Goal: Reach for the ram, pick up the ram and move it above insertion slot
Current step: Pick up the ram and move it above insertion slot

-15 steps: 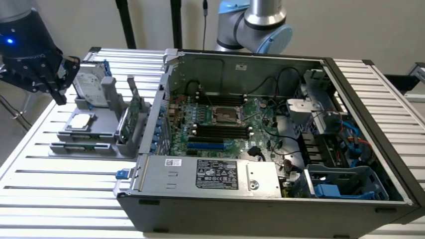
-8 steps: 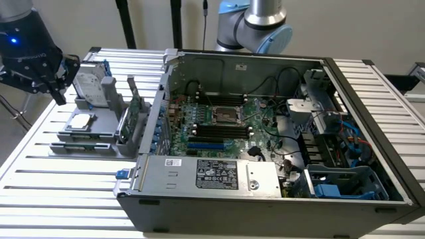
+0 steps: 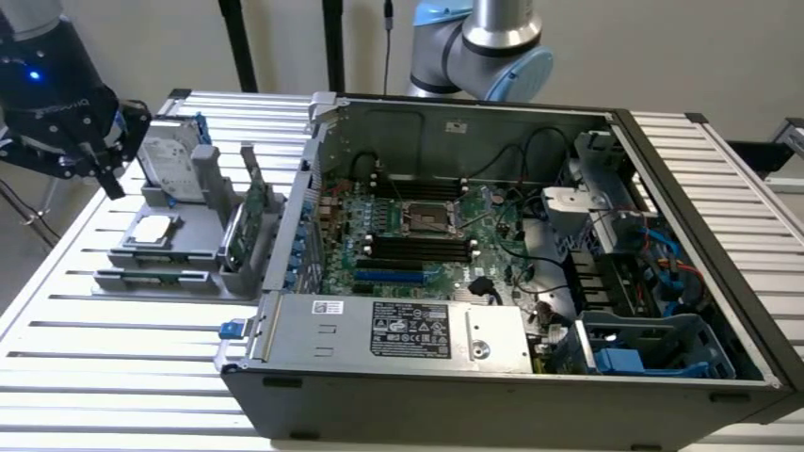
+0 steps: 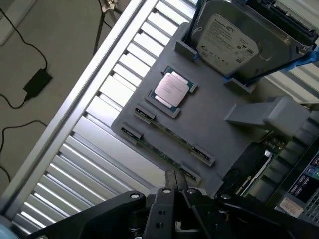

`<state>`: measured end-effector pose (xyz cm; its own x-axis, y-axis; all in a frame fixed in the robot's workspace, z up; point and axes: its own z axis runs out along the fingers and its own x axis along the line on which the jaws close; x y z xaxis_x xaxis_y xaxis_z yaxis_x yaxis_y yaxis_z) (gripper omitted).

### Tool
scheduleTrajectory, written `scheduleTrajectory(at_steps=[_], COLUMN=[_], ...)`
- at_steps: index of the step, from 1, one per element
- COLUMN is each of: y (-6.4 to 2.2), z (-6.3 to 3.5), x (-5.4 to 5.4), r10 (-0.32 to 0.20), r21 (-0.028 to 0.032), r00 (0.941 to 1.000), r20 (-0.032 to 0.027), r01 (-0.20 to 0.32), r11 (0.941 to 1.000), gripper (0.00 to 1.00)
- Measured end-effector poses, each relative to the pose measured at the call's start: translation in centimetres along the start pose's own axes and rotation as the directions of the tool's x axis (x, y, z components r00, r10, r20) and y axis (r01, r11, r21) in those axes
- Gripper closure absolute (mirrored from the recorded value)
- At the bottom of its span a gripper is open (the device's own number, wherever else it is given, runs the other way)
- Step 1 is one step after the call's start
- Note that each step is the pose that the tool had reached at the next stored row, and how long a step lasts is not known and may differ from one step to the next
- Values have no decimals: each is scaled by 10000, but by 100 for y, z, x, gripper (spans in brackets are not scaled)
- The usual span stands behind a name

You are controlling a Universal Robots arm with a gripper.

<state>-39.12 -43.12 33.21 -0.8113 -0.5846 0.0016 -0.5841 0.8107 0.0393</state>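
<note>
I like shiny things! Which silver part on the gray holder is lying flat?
The small square processor chip, lying flat in its pocket. The hard drive is silver too, but bigger and standing upright.

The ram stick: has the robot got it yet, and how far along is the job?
Nothing looks finished. The ram lies in its grey holder, untouched. In hand: the reach, with the shut, empty hand hovering near the holder. Left: gripping the ram and carrying it above the motherboard's black slots.
</note>
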Motion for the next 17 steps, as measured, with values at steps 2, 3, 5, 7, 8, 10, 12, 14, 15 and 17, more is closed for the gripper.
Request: scheduleTrajectory(at_steps=[2, 3, 5, 7, 8, 10, 12, 14, 15, 17], y=[0, 0, 0, 0, 0, 0, 0, -1, -1, -1], z=[0, -1, 0, -1, 0, 0, -1, -1, 0, 0], x=[0, 0, 0, 0, 0, 0, 0, 0, 0, 0], r10=[-366, -545, -903, -1266, -1455, -1810, -2162, -2523, -2697, -3046], r21=[-1, -3, -5, -8, -10, -13, -17, -21, -23, -29], r00=[9993, 9985, 9959, 9919, 9893, 9835, 9763, 9676, 9629, 9524], r20=[-14, -21, -32, -46, -52, -64, -77, -89, -94, -105], r01=[366, 545, 903, 1266, 1455, 1810, 2162, 2523, 2696, 3046], r11=[9993, 9985, 9959, 9919, 9894, 9835, 9763, 9676, 9630, 9525], gripper=[89, 89, 89, 89, 89, 89, 89, 89, 89, 89])
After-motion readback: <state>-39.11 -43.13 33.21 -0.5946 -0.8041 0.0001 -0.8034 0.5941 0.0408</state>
